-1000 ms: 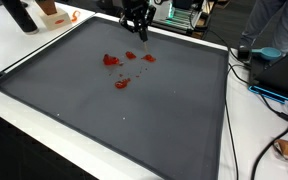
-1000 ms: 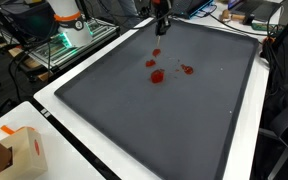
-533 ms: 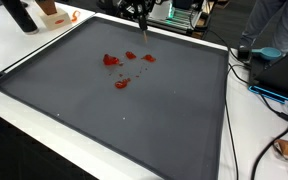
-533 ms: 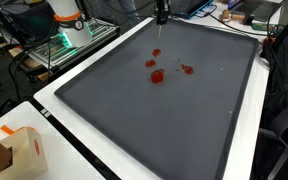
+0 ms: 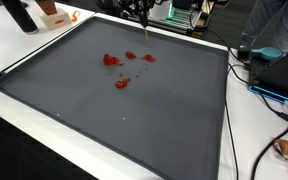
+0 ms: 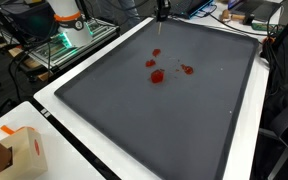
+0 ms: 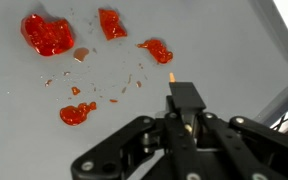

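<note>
Held item: a thin stick with a small orange tip, clenched between the dark fingers. In the wrist view only the tip and a short dark block below it show. In an exterior view the stick hangs as a fine line from the fingers over the far edge of the mat.

Nearest items: glossy, irregular red pieces lying apart from one another on the mat, with small crumbs and flecks scattered between them. One piece looks just beside the orange tip in the wrist view, but the tip hangs above the mat and does not touch it. Both exterior views show the same cluster in the far half of the mat.

Limits of view: the arm above the fingers is cut off at the top edge of both exterior views. What the stick is made of and how long it is are too fine to judge.

Surface: a large dark grey mat with a raised rim, laid on a white counter.

Surroundings: a cardboard box at a near corner, cables beside the mat, and cluttered equipment behind
</note>
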Robot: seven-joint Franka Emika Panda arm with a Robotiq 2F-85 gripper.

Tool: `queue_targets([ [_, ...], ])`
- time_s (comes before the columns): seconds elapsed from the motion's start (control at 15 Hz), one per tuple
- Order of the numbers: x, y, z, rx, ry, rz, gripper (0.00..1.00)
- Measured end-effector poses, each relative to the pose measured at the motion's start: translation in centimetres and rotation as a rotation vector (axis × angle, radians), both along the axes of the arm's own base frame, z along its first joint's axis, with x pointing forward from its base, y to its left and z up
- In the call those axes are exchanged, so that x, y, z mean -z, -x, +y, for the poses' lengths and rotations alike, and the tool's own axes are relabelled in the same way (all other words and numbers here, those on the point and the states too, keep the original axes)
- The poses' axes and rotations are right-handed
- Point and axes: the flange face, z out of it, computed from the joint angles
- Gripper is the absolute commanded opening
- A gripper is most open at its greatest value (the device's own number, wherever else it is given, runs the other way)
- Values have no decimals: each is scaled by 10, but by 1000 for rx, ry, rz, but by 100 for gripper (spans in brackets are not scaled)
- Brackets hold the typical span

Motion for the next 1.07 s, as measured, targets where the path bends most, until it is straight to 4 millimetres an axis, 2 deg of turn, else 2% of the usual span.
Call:
queue_targets([
  [0.13, 0, 0, 2, -3, -12, 1, 3],
  [0.27, 5, 3, 13, -34, -67, 18, 3],
  [0.6, 28, 15, 39, -69, -216, 67, 3],
  [1.07, 58, 30, 43, 58, -345, 103, 3],
])
